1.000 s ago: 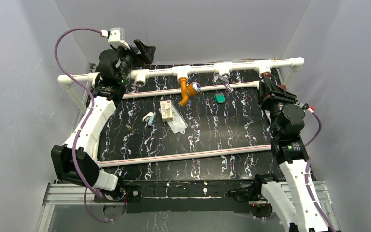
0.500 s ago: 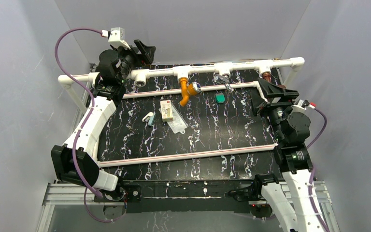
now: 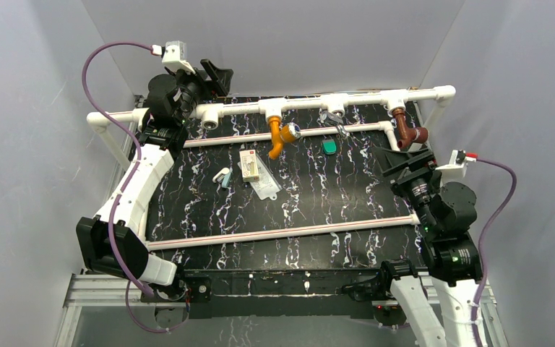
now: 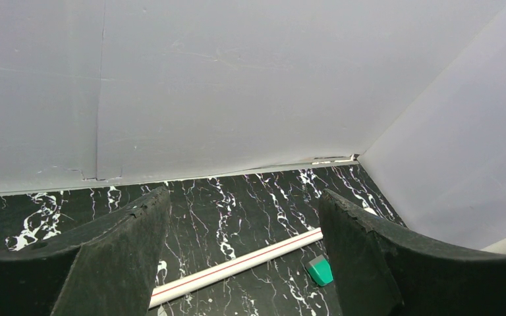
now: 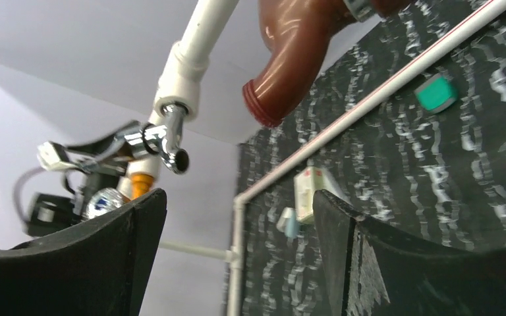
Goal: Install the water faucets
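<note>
nearest the bases, the right gripper [image 3: 407, 160] is seen with its jaws spread wide and nothing held between them. a little further out on the black marbled table [image 3: 296, 210], a small box [image 3: 248, 165] with a red label is found, but its writing is too small to be read, and no brand is made out anywhere. the green block [image 3: 329, 147] is left lying beyond it. just past the right jaws and slightly above them, the dark reddish-brown faucet [image 3: 406, 130] is hung from the rightmost tee of the white pipe rail [image 3: 361, 100], its long axis run downward and its spout bent off to the side; the right arm is judged far the nearer to it. the orange faucet [image 3: 280, 137] is hung from a tee further left, well apart from both grippers. at the far left corner, the left gripper [image 3: 213, 72] is held wide open and empty.
</note>
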